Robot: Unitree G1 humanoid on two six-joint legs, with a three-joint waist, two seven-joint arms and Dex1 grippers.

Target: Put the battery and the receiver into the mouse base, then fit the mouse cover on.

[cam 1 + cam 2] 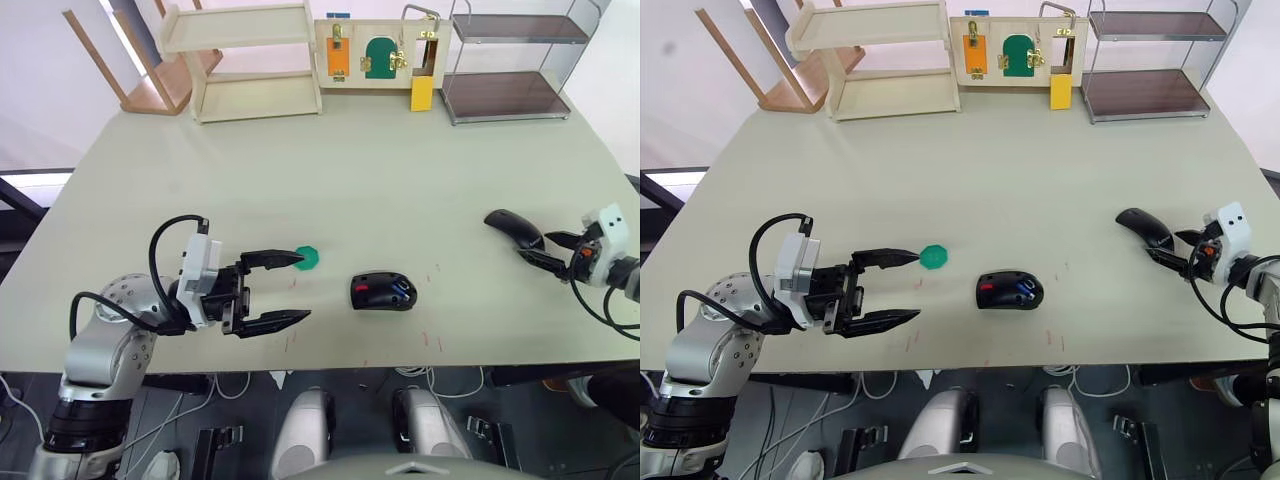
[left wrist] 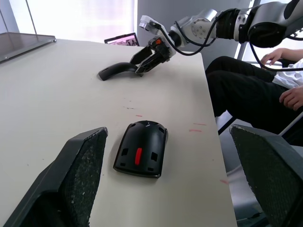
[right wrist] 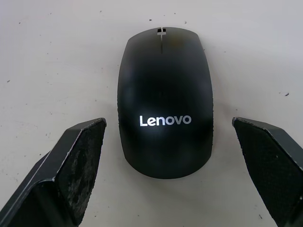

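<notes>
— Reaching for the mouse cover is the step in hand, as I read it. The right claw sits over the counter's right edge with its fingers spread wide, one on each side of the shell and touching neither. The shell lies flat, arched side up, its printed name facing the wrist camera.

— So the first two parts are already in?

— Partly, I'd say. The mouse base rests near the front edge, about midway along it, open side up. A red part shows inside and there is something blue beside it, likely the battery. The receiver I cannot make out; it is too small to tell from here. The green tray, just left of the base, looks bare.

— And the left arm?

— The left claw hovers near the front edge towards the left, fingers well apart and gripping nothing, pointing along the counter at the base.

— What does the next move need?

— The right fingers must close squarely on the shell's long sides. It is glossy and thin, so a skewed pinch could squirt it out. Then it must be carried left to the base and lined up end to end before pressing down.
</notes>
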